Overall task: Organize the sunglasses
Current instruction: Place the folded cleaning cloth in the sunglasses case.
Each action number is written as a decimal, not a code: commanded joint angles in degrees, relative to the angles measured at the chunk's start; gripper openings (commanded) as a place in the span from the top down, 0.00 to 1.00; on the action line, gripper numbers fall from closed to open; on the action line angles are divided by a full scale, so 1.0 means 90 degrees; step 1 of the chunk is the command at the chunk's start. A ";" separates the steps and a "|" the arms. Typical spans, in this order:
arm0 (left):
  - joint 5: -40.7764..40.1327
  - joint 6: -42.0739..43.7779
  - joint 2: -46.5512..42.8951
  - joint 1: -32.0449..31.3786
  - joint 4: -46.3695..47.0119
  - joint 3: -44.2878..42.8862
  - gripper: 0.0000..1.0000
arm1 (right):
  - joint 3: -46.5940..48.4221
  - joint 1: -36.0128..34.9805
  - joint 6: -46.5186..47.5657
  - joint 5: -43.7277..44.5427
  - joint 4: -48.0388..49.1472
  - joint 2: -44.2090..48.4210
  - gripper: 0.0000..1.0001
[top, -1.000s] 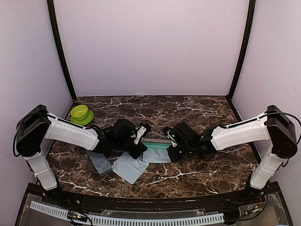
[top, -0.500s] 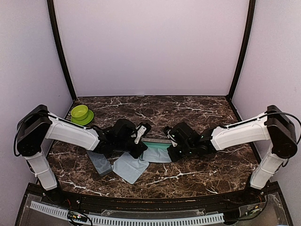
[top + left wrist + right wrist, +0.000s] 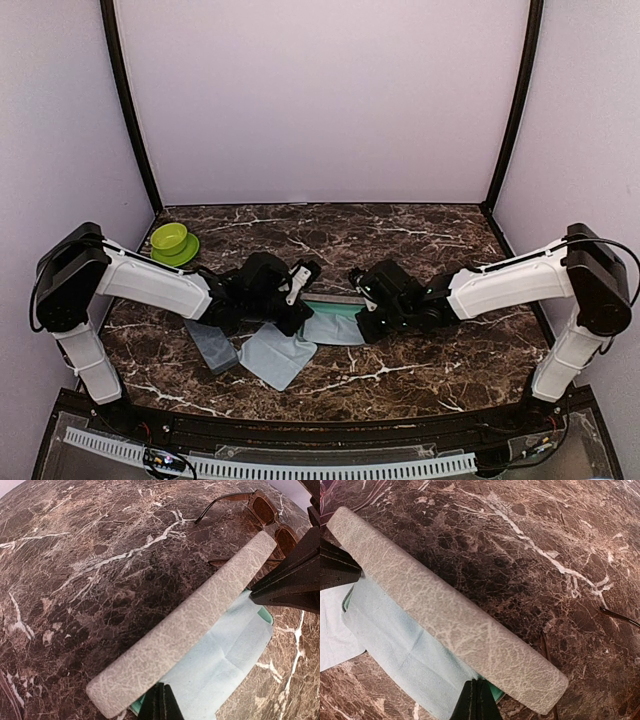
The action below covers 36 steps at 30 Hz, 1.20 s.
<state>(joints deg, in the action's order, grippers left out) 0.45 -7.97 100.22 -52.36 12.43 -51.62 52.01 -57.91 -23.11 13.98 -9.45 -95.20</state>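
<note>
On the dark marble table [image 3: 420,240] the left arm [image 3: 150,283] and right arm [image 3: 510,280] reach inward and meet at the open grey case [image 3: 190,625], one at each end of it. The case's raised lid stands like a long wall across both wrist views. A pale blue cloth [image 3: 220,655] lies spread in the case's tray, on the gripper side of the lid. The sunglasses [image 3: 262,509] lie on the table on the far side of the lid, off the end of the case where the right arm works. Their temples are unfolded, and the frame front is angled to the lid rather than parallel with it. The right arm therefore looks the nearer one, and any reach has to clear the lid. The left gripper [image 3: 160,700] and the right gripper [image 3: 479,700] are both fully closed at the case's near rim. Whether they pinch cloth or rim I cannot tell.
</note>
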 commanded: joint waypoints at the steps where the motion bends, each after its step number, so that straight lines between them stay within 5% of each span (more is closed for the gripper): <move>1: -0.0077 0.0025 0.0046 -0.0003 0.0144 -0.0102 1.00 | 0.0212 0.0009 -0.0079 0.0182 0.0039 -0.0125 1.00; 36: -0.0218 0.0059 0.0176 -0.0003 0.0278 -0.0098 1.00 | 0.0314 0.0009 -0.0194 0.0268 0.0028 -0.0268 1.00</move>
<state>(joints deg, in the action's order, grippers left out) -1.28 -7.70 101.62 -52.36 13.65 -51.62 53.78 -57.91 -23.62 15.49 -10.31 -97.32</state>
